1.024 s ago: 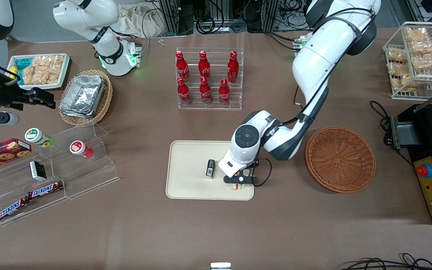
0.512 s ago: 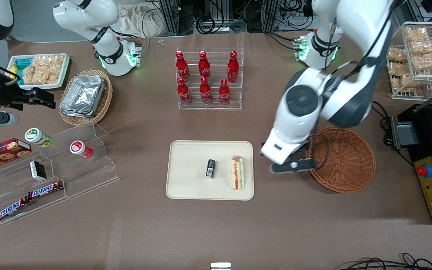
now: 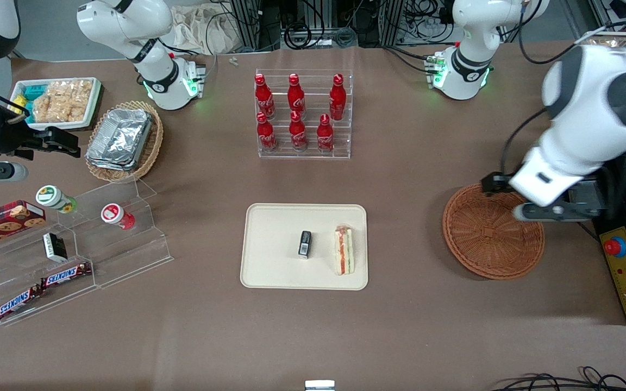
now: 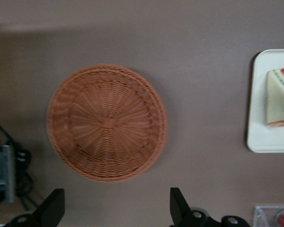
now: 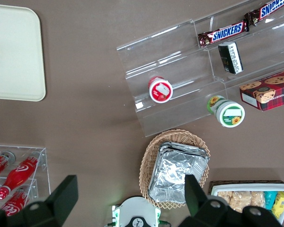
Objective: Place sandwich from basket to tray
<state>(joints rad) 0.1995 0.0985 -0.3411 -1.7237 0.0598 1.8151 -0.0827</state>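
Resting on the cream tray (image 3: 269, 244) near the middle of the brown desk (image 3: 400, 336) is the sandwich (image 3: 344, 251), a wrapped wedge with red, orange and green layers showing along its edge. It lies close to the tray rim that faces the working arm's end of the desk, just beside a small black packet (image 3: 305, 243) (also on the tray). The round reddish-brown wicker basket (image 3: 493, 231) sits well apart from the tray, toward the working arm's end, and holds nothing. The end effector (image 3: 549, 212) hangs in the air above the basket's rim, carrying nothing; the wrist view shows its two dark fingers (image 4: 53, 208) spread wide, with the basket (image 4: 107, 123) below them.
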